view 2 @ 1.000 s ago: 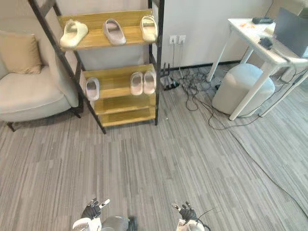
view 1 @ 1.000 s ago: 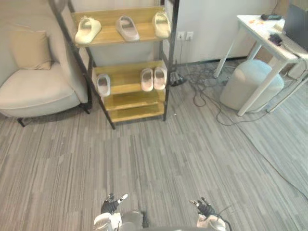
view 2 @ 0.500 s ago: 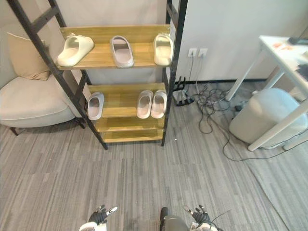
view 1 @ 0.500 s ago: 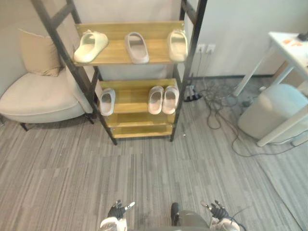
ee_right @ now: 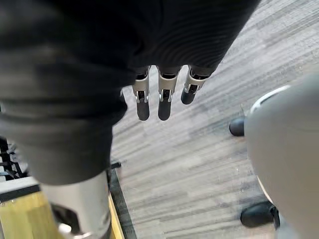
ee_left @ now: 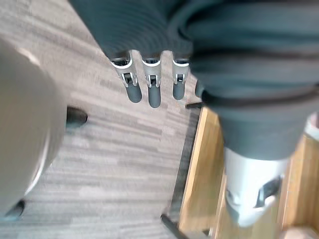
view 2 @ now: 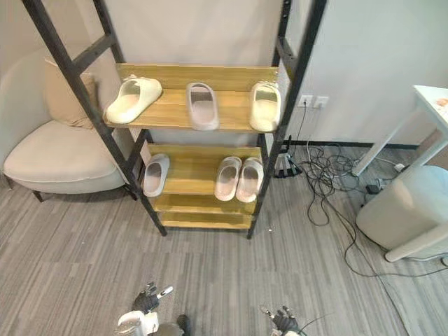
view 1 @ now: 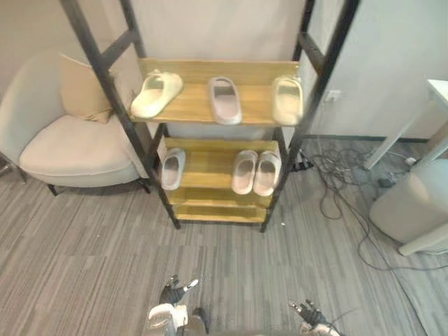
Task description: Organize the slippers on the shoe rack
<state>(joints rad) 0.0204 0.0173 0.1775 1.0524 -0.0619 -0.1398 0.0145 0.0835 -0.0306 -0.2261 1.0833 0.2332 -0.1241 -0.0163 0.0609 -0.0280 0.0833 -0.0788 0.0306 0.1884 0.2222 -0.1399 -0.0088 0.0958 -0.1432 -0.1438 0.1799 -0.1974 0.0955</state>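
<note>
Shoe rack point(view 1: 192, 105): black frame, wooden shelves, stood against the wall.

- Upper shelf of the rack: three slippers are laid apart. A cream slipper point(view 1: 156, 94) is set askew at the rack's left end, a grey slipper point(view 1: 225, 100) in the middle, and a pale slipper point(view 1: 287, 100) at the right end.
- Middle shelf of the rack: a single light slipper point(view 1: 172, 168) is placed at the left end. A pinkish pair point(view 1: 255, 172) is placed side by side, touching, towards the right end.
- Left hand point(view 1: 173, 292): seen low over the floor point(view 1: 91, 245), in front of the rack and well apart from it. Its fingers point(ee_left: 148, 84) are loosely extended and nothing is held.
- Right hand point(view 1: 306, 310): seen likewise in front of the rack. Its fingers point(ee_right: 159, 94) are relaxed and spread, and nothing is held.
- Armchair point(view 1: 70, 150) with cushion point(view 1: 80, 91): just beside the rack's left side.
- Cables point(view 1: 336, 175): strewn on the floor near the rack's right side.
- White stool point(view 1: 416, 210): farther to the rack's right.
</note>
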